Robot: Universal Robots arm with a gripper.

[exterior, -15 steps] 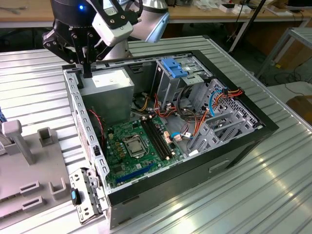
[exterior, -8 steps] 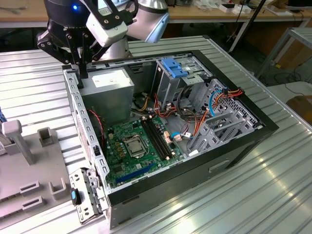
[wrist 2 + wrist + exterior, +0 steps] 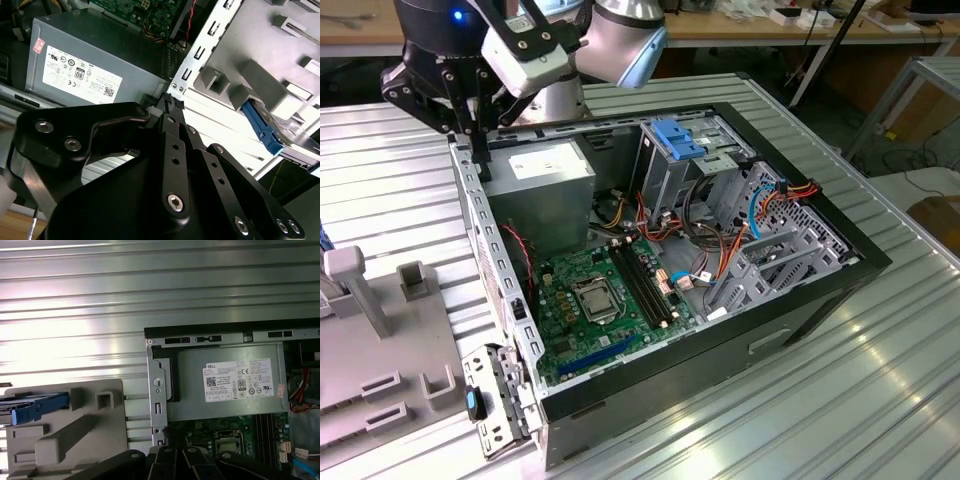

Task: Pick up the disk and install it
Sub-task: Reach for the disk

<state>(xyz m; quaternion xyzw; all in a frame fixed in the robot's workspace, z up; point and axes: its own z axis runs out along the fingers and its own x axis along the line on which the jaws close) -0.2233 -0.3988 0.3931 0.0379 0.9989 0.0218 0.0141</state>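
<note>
Disk (image 3: 267, 131), grey metal edged with blue rails, lies flat on the grey fixture tray (image 3: 360, 400) beside the open computer case (image 3: 800, 300), well apart from the gripper (image 3: 478, 150). Within the case the motherboard (image 3: 600, 300) lies nearest, the power supply (image 3: 545, 175) behind it. Beyond, over the case's side wall, the gripper points down, fingers closed together and holding nothing.

This is a robotics laboratory or a technical workshop. A silver-grey robot arm (image 3: 620, 40) stands over a wide table of ribbed grey metal (image 3: 880, 400). On the table lies an opened black computer tower case (image 3: 720, 350), and beside it a grey plastic fixture with slots and posts (image 3: 380, 380). Behind them are long wooden workbenches (image 3: 740, 30) carrying small equipment.
</note>
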